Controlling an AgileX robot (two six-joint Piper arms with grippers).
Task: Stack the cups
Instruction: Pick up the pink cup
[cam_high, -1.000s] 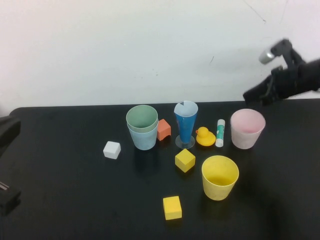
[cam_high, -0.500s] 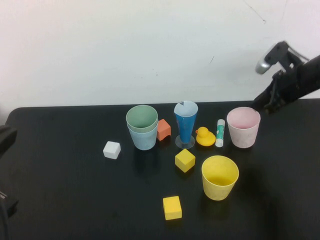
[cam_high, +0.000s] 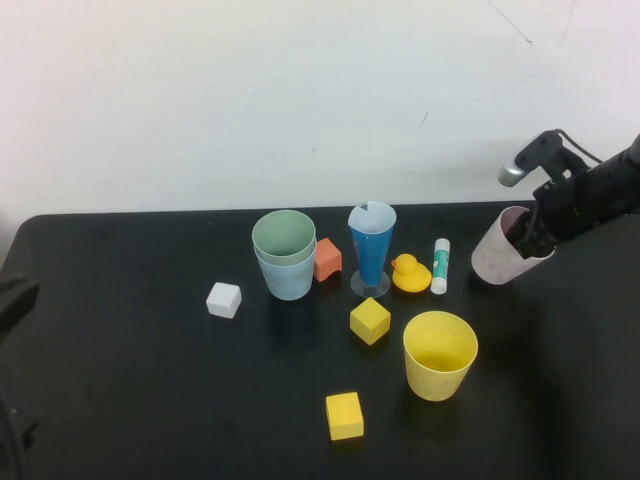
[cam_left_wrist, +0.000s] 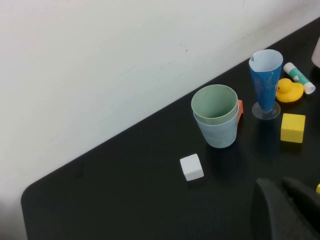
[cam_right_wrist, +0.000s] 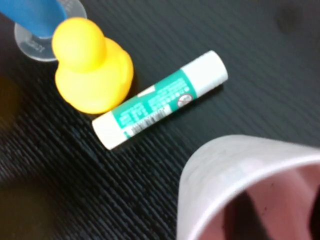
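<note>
From the high view, your right gripper (cam_high: 528, 238) grips the pink cup (cam_high: 497, 258) by its rim, tilted near the table's right rear edge; you likely set it back down next to the glue stick. Left wrist view: the left gripper (cam_left_wrist: 287, 210) hovers near the front left; its opening is unclear. Right wrist view: the pink cup's rim sits near a glue stick (cam_right_wrist: 160, 106).

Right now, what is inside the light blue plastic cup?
The pale green plastic cup sits nested inside the light blue plastic cup; the blue cup's bottom is covered. The right gripper tilts the pale pink cup; the left gripper waits near the table's left edge.
</note>
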